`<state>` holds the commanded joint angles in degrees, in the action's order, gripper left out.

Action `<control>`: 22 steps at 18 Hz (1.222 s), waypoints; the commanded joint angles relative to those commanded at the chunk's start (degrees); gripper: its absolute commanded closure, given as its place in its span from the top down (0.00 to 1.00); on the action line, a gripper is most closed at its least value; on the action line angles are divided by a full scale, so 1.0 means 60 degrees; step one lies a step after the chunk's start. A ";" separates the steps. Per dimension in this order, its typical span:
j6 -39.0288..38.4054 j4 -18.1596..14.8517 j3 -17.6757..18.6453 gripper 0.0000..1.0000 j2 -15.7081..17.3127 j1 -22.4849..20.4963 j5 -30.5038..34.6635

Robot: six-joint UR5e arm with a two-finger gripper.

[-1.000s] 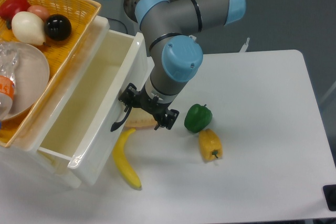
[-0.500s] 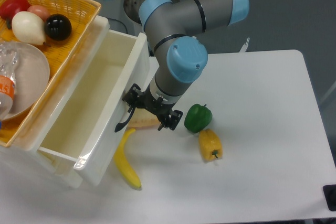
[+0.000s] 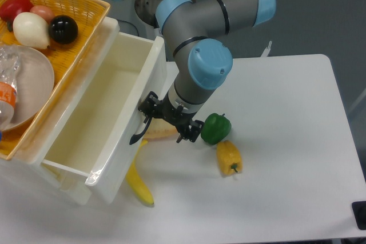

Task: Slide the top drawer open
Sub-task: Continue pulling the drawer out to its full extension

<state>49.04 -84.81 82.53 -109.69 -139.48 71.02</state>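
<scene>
**Operator:** State the tool condition and the drawer position.

**Me:** My tool (image 3: 164,123) is hooked around the curved black handle (image 3: 139,131) on the front of the deep glossy white plastic top drawer (image 3: 123,115). I cannot tell whether the fingers clamp the handle or only hook behind it. The drawer projects far out of the white cabinet (image 3: 63,182), its cavity exposed and empty.

**Operator:** How should the step be executed?

**Me:** Pull straight along the drawer's travel, away from the cabinet, with the wrist level so the front does not twist. In my judgement little travel remains; slow down near the stop. The yellow banana (image 3: 137,178) lies on the white desk (image 3: 286,141) partly beneath the drawer front, and the green bell pepper (image 3: 215,128) sits just beyond my tool.

**Operator:** Change from one second ago?

**Me:** The drawer front and my tool have shifted further from the cabinet, now covering more of the banana.
</scene>
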 joint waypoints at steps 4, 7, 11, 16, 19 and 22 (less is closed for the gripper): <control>0.0029 0.0000 0.0000 1.00 0.0000 -0.0117 0.0000; 0.0029 0.0000 0.0000 1.00 0.0000 -0.0132 0.0000; 0.0044 0.0015 -0.0058 1.00 -0.0029 -0.0176 0.0000; 0.0190 0.0000 -0.0088 1.00 -0.0059 -0.0220 0.0000; 0.0190 0.0000 -0.0088 1.00 -0.0059 -0.0264 0.0000; 0.0220 0.0000 -0.0088 1.00 -0.0059 -0.0322 0.0000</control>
<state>50.36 -84.81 82.00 -110.04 -141.41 71.02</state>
